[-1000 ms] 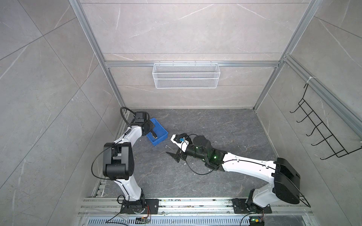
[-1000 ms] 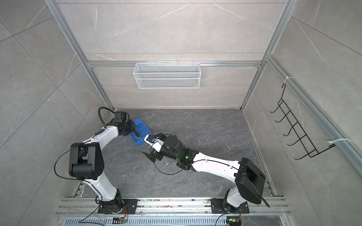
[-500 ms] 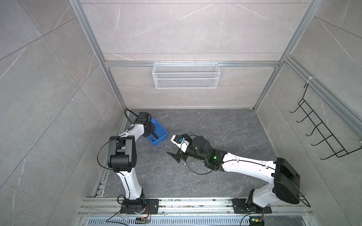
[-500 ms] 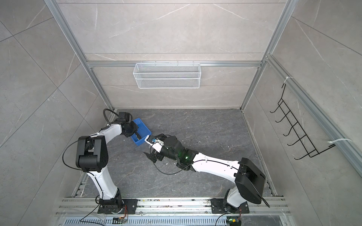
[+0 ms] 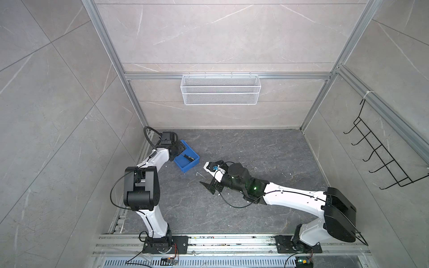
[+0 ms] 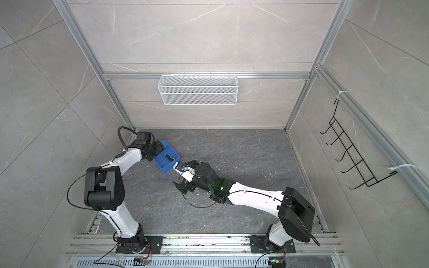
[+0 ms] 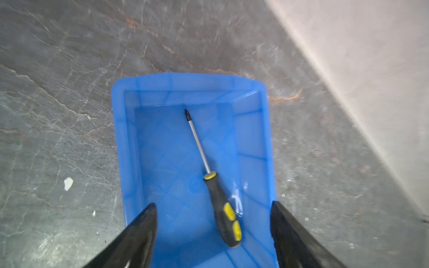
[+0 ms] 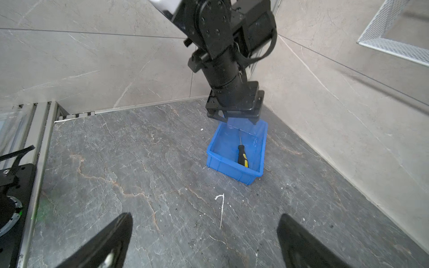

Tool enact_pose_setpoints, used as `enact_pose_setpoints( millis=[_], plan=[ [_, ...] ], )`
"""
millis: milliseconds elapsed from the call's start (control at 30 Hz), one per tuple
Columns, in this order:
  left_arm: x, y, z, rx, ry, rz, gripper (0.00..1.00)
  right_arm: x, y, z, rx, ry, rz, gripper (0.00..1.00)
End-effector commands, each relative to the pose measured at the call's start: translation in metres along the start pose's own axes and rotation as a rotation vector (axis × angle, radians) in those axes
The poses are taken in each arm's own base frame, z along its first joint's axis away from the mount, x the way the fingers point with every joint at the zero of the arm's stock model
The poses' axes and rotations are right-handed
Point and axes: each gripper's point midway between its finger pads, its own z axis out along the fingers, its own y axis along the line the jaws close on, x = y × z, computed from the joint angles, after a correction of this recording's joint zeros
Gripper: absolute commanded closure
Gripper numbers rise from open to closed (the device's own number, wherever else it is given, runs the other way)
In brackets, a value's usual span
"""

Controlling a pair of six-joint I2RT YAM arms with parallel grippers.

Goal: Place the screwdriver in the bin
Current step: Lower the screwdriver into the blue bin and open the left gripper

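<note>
In both top views the screwdriver [image 5: 189, 158] is lying flat inside the bin [image 5: 188, 169], which is sitting on the grey table [image 5: 255, 162]. So the placing, I judge, is already done (only drawing the arm clear seems left). I am counting one screwdriver, one bin, one white wire basket [image 5: 220, 92] and one black hook rack [image 5: 380, 160].

In the right wrist view the right gripper [image 8: 204, 217] is hovering over bare table, well apart from the bin, its jaws standing wide and holding nothing. The left gripper [image 8: 239, 121] is hanging just above the bin's far end, also spread, with the screwdriver's shaft pointing toward it. A small white L-shaped mark [image 8: 221, 206] is showing on the table near the bin. It may be a tiny hex key or a paint streak, and I cannot tell which.

In the left wrist view the left gripper's jaws are standing wide apart above the bin and gripping nothing. The screwdriver is resting on the bin's floor between them, its black-and-yellow handle nearer the camera and its tip reaching close to the far wall of the bin.
</note>
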Motion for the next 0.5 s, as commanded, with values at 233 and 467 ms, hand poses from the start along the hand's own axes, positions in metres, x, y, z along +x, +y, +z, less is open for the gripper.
enact_pose_setpoints(
  millis=[233,467],
  plan=[
    [-0.033,-0.018,-0.087,0.11,-0.296,0.187,0.01,-0.012,-0.015,-0.036,0.093,-0.083,0.022,0.01],
    [-0.025,-0.009,-0.128,0.132,-0.479,0.467,0.0,0.005,-0.046,-0.071,0.263,-0.095,0.086,0.01]
  ],
)
